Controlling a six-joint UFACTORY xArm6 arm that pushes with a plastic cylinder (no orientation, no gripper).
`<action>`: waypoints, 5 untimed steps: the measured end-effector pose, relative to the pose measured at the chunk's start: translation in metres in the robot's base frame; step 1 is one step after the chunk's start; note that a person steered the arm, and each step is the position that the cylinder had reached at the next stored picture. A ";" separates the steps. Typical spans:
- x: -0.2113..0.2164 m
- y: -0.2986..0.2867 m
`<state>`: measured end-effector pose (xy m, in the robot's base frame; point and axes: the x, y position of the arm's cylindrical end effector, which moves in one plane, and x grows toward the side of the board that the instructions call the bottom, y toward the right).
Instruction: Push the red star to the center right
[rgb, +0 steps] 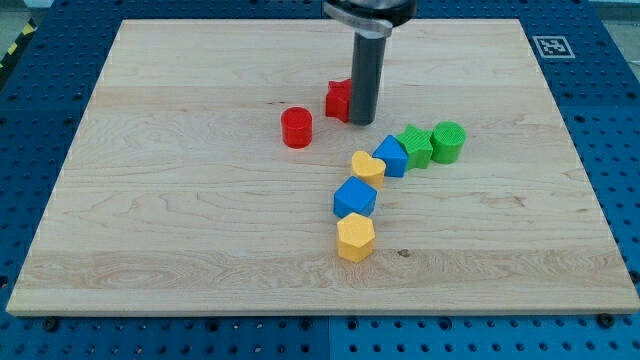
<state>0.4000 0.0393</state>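
Red star (339, 99) sits upper-mid board, my tip (363, 122) touching its right side w/ no jaws to speak of, just a rod; looks light, rigid, prob slides easy but may spin, so push from its left face.

Lab: blue pegboard bench (60, 60), fiducial tag (551, 45).

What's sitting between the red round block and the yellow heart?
Nothing: in the camera view, only bare wood separates the red cylinder from the yellow heart. My tip is up beside the red star.
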 end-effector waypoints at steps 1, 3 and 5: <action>0.010 -0.029; -0.034 -0.049; -0.027 0.057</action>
<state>0.3729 0.0961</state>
